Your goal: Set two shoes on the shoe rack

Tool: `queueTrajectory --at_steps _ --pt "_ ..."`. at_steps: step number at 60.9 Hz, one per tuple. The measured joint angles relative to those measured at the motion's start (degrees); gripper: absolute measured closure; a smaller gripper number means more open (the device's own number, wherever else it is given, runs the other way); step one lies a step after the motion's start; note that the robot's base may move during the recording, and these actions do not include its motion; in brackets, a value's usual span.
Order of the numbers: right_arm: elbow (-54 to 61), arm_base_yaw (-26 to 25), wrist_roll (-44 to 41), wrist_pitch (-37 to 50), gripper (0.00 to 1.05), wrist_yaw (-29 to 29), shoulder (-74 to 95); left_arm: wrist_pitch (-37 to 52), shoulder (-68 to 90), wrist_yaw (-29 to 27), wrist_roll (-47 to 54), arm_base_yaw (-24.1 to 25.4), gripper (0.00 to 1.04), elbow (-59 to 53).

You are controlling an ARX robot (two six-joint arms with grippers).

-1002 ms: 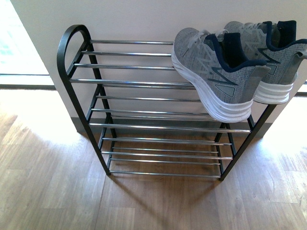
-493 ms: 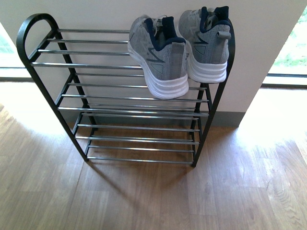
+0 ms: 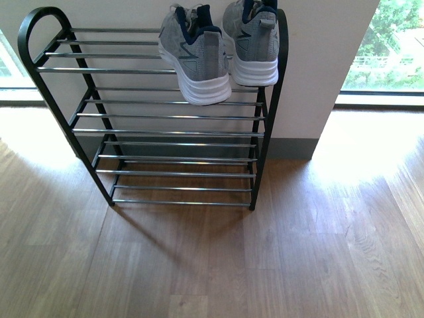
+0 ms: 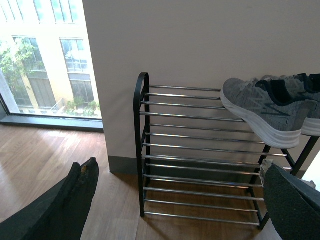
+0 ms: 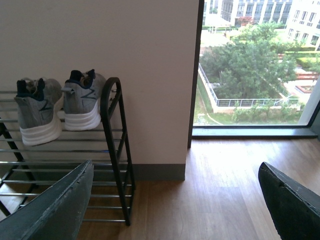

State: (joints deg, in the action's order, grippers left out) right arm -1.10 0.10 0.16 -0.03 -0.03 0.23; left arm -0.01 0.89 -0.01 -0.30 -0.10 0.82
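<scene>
Two grey knit shoes with white soles stand side by side, heels toward me, on the top tier of the shoe rack [image 3: 265, 132], at its right end. One shoe [image 3: 195, 56] sits left of the other shoe [image 3: 252, 43]. The left wrist view shows the rack [image 4: 140, 150], one shoe [image 4: 265, 110] and part of the other shoe [image 4: 312, 112]. My left gripper [image 4: 180, 170] is open and holds nothing, well back from the rack. The right wrist view has both shoes [image 5: 35, 117] [image 5: 82, 102] and the rack's end frame [image 5: 114, 130]. My right gripper [image 5: 175, 167] is open over bare floor. Neither gripper shows in the front view.
The rack stands against a pale wall [image 3: 318, 59] with a grey skirting board [image 3: 291, 149]. Floor-length windows [image 3: 384, 46] flank the wall on both sides. Wooden floor [image 3: 265, 265] stretches in front of the rack.
In the front view the rack and shoes have slid left and up and look smaller. More floor and the right-hand window have come into view.
</scene>
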Motion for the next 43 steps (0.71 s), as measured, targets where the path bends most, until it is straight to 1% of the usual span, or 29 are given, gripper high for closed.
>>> queueTrajectory --at_steps 43 --pt "0.0 0.0 0.0 0.0 0.09 0.2 0.0 0.0 0.0 0.0 0.1 0.0 0.09 0.0"
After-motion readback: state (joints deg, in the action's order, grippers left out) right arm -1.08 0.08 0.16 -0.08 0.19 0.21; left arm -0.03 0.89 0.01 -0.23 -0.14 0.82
